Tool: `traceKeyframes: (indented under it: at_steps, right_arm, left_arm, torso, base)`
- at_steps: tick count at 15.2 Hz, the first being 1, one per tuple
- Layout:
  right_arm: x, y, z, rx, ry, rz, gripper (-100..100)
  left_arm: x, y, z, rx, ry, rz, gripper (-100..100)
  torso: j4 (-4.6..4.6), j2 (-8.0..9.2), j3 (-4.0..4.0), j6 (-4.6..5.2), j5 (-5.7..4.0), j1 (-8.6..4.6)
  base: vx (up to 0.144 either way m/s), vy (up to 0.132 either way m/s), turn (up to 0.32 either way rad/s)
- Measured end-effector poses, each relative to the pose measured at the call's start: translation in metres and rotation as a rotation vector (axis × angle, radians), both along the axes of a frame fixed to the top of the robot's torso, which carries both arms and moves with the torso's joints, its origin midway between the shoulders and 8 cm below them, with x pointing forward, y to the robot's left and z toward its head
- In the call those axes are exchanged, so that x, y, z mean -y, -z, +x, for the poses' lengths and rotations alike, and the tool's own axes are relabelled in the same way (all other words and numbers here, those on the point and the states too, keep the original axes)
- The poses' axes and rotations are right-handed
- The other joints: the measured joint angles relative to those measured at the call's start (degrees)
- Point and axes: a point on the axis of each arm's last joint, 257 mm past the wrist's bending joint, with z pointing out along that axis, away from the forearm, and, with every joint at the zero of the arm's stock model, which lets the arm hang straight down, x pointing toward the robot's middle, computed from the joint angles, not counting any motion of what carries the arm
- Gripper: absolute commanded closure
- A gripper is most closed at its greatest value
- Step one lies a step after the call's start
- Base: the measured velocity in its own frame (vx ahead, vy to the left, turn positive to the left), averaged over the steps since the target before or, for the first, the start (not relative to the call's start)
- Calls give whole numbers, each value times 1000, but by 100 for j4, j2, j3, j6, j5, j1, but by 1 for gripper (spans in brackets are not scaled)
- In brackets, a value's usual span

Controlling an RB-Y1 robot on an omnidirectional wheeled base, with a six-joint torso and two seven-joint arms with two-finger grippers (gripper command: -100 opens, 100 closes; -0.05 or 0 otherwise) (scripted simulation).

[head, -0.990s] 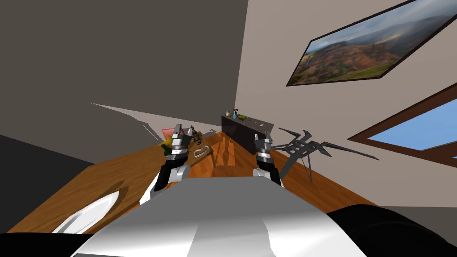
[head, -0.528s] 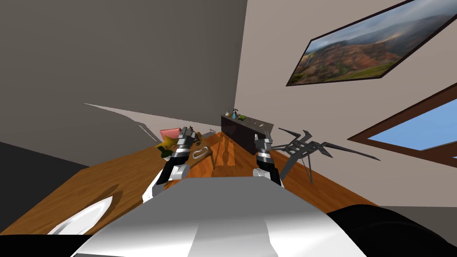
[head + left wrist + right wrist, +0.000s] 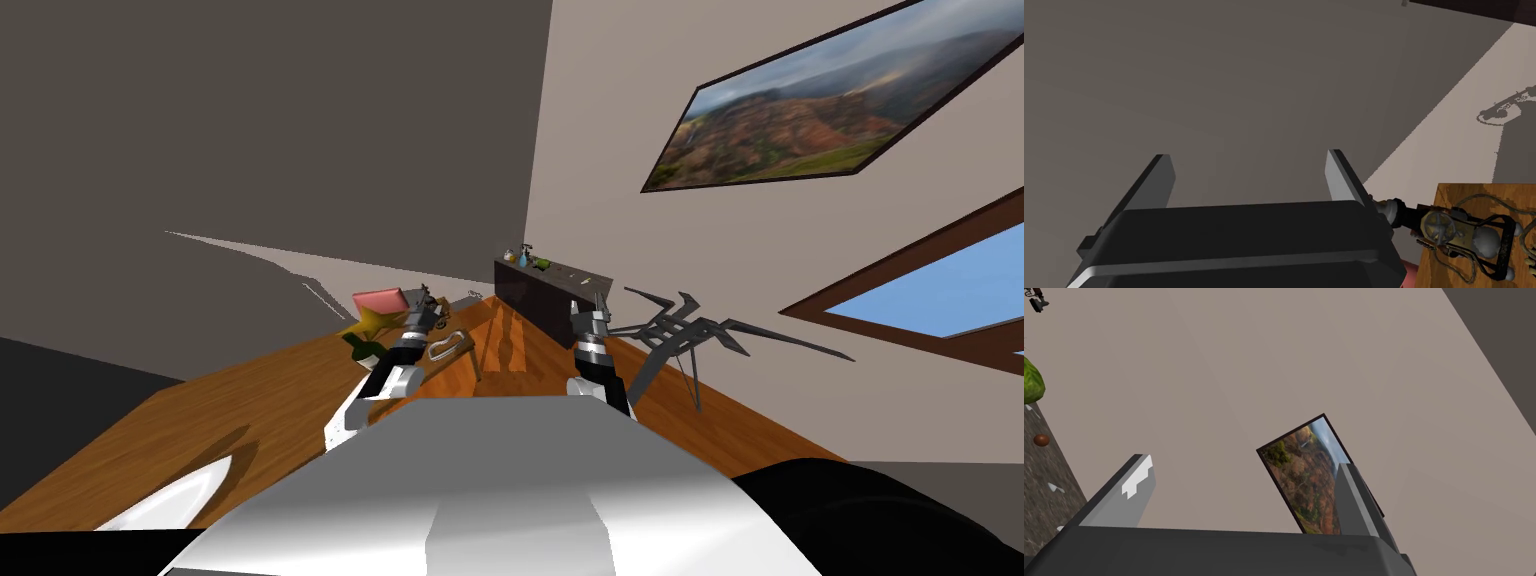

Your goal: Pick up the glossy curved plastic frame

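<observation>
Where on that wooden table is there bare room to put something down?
The table is bare between the white plate and the yellow-green object. It's crowded at the far end, where the grey curved frame and pink object sit close together.

An orange-brown wooden table top (image 3: 250, 400) stretches from the near left to the far middle. A white plate (image 3: 168, 493) lies at its near left edge. Toward the far end sit a pink block (image 3: 378, 299), a yellow and green thing (image 3: 362, 335) just nearer than it, and a brass and black device with round parts (image 3: 1464, 235). Beyond stands a long dark cabinet (image 3: 530, 300) bearing a blue bottle (image 3: 522, 259) and a green round lump (image 3: 542, 264). On the right are a dark grey spindly stand (image 3: 690, 335), a framed landscape painting (image 3: 790, 115) and a brown-framed window (image 3: 930, 290).
</observation>
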Motion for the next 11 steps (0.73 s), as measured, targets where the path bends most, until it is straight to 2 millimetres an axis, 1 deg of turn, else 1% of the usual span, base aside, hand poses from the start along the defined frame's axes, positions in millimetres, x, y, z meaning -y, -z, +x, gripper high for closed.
traceKeyframes:
  at_steps: [1, 2, 3, 5, 7, 9, 11]
  right_arm:
    - [0, 0, 0, 0, 0, 0, 0]
    - [0, 0, 0, 0, 0, 0, 0]
    - [0, 0, 0, 0, 0, 0, 0]
    - [0, 0, 0, 0, 0, 0, 0]
    - [0, 0, 0, 0, 0, 0, 0]
    - [0, 0, 0, 0, 0, 0, 0]
    - [0, 0, 0, 0, 0, 0, 0]
  left_arm:
    - [-3, 13, 5, -33, 3, -18, -100]
    - [-5, 23, 8, -60, 5, -35, -100]
    - [-6, 28, 9, -78, 7, -45, -100]
    - [-12, 46, 15, -129, 8, -74, -100]
    - [-17, 58, 18, -169, 9, -98, -100]
    - [-24, 76, 22, -224, 8, -135, -100]
    - [-31, 98, 26, -287, 4, -178, -100]
  torso:
    - [-1, -3, -1, 0, 0, -1]
    - [-1, -4, -2, -1, -1, -2]
    - [0, -1, -1, -1, -1, -2]
    - [0, -1, -1, 0, 0, -2]
    - [1, 3, 2, 0, -1, -1]
    - [0, -1, 0, 0, -1, -1]
    - [-1, -7, -4, -1, 0, 0]
  base:
    - [57, -8, -20]
    - [40, -4, -4]
    - [43, -9, -13]
    - [37, -4, -13]
    - [38, -6, -18]
    - [56, -6, -23]
    - [67, -4, -20]
